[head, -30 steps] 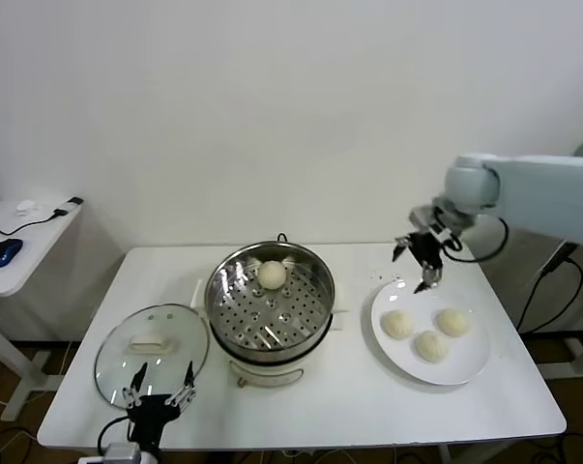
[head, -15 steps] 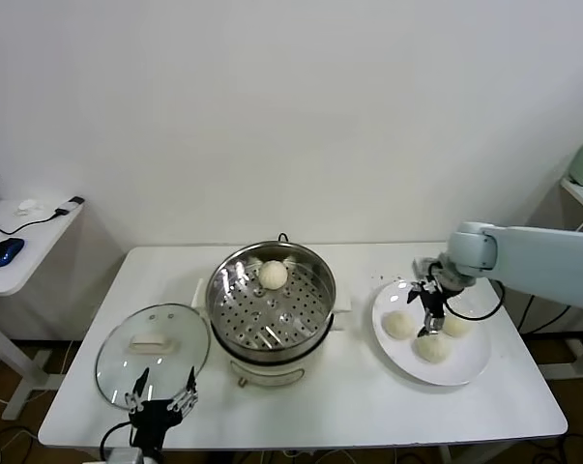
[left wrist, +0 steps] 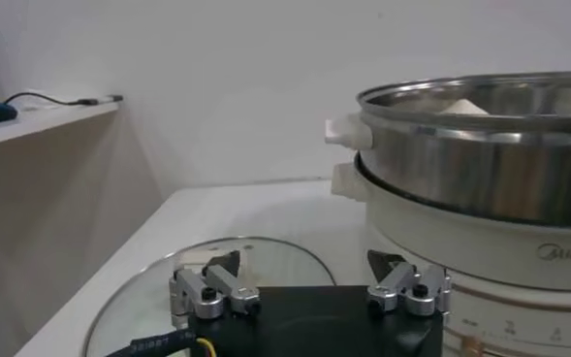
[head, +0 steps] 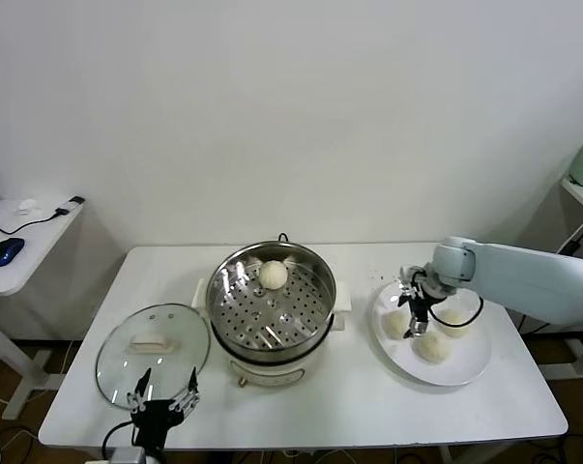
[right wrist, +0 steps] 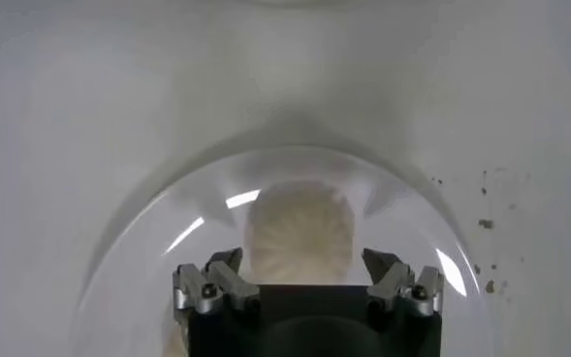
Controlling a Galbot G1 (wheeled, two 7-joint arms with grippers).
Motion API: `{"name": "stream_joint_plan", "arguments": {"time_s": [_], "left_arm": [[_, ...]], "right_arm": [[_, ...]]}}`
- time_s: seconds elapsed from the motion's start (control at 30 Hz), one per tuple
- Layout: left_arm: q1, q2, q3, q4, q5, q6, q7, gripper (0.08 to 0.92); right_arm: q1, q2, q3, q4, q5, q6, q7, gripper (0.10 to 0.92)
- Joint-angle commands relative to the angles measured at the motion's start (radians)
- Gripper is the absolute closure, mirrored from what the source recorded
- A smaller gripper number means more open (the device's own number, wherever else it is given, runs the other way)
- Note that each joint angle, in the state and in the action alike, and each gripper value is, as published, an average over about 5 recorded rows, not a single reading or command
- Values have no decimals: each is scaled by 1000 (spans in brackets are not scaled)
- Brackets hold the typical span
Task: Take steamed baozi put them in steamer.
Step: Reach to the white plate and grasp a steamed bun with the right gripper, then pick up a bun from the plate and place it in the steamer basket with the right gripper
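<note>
The steel steamer stands mid-table on its cream base, with one baozi on the perforated tray at the back. Three baozi lie on the white plate at the right: one on the plate's left, one in front, one behind. My right gripper is open and low over the left one. In the right wrist view that baozi sits between the spread fingers of the gripper. My left gripper is open at the table's front edge, by the glass lid.
The round glass lid with white handle lies left of the steamer; it also shows in the left wrist view below the steamer wall. A side desk with a blue mouse stands far left.
My right gripper has come down from above the plate's back edge to the plate and moved left, over the left baozi. The left arm stays in place.
</note>
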Motion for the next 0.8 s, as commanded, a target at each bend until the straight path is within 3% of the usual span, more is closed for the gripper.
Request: {"name": "stream_joint_plan", "arguments": {"time_s": [0.03,0.33,0.53,0.8], "left_arm": [[-1,1,0,3,0,1,0,177],[1,2,0,2,-2,-3,-2,177],[8,2,4,-4,0,-3,-5,177],[12,3,13,-25,3,-1,-5,177]], "right_arm": [[-52,18,46,-47,-12,-10,1,206],[-16,4,45,-8,-21,0,-19,377],[193,-34,-57,77,27,22,-85,397],[686,36,-291,230,330,30,-173,391]]}}
